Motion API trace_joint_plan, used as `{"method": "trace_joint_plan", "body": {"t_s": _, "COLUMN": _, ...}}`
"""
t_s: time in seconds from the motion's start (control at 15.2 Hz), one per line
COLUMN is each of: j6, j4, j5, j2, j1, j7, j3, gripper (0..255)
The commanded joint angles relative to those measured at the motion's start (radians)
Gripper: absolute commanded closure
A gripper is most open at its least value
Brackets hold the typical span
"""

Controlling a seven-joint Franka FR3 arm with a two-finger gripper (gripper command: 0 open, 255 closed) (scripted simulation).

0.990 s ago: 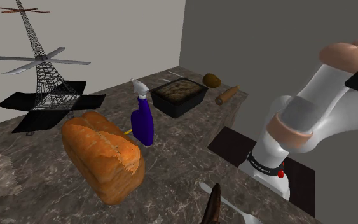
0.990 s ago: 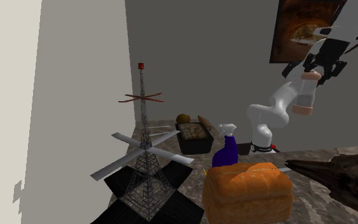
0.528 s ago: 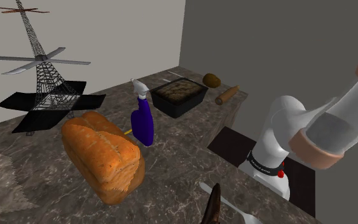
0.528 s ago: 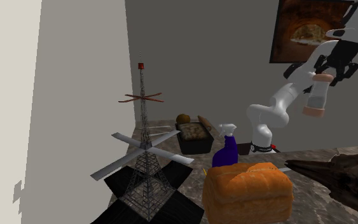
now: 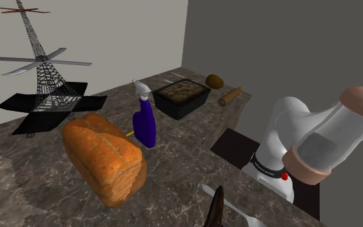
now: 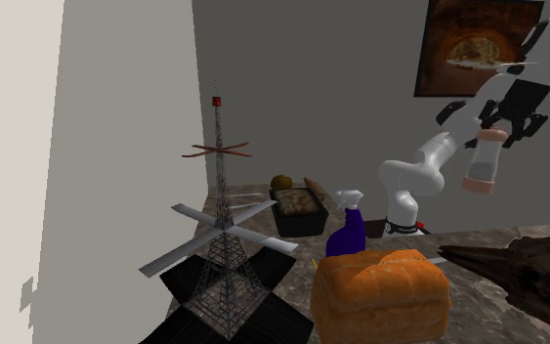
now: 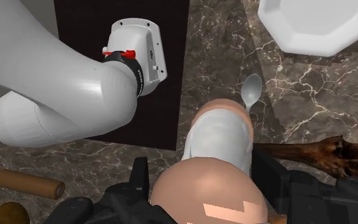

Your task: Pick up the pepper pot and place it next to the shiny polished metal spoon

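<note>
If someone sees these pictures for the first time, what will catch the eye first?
The pale pepper pot, clasped in the black jaws, hangs high above the marble counter. At the shoulder view's left stands a tall lattice tower, and a big orange-brown loaf lies mid-counter.

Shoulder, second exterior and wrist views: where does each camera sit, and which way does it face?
Shoulder view: beside the stand, looking down over the counter at the bread loaf; the arm shows at its right.
Second exterior view: behind the tower model, facing the arm; the gripper holds the pepper pot high.
Wrist view: on the hand, looking down past the gripper and pepper pot at the spoon.
Both exterior views share the spray bottle.
</note>
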State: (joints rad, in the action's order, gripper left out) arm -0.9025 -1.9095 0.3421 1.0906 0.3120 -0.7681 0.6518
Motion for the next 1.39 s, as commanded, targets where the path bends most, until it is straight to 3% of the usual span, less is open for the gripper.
{"method": "trace_joint_plan", "body": {"t_s": 0.0, "j6": -0.016, "j4": -0.037, "j5": 0.009, "j2": 0.022, "j1": 0.009, "j7": 0.0, "j3": 0.004, "gripper": 255}}
{"method": "trace_joint_plan", "body": {"t_s": 1.32, "j6": -0.172, "j4": -0.363, "j5": 0.124, "j2": 0.203, "j1": 0.083, "j7": -0.003, "j3": 0.09, "gripper": 255}}
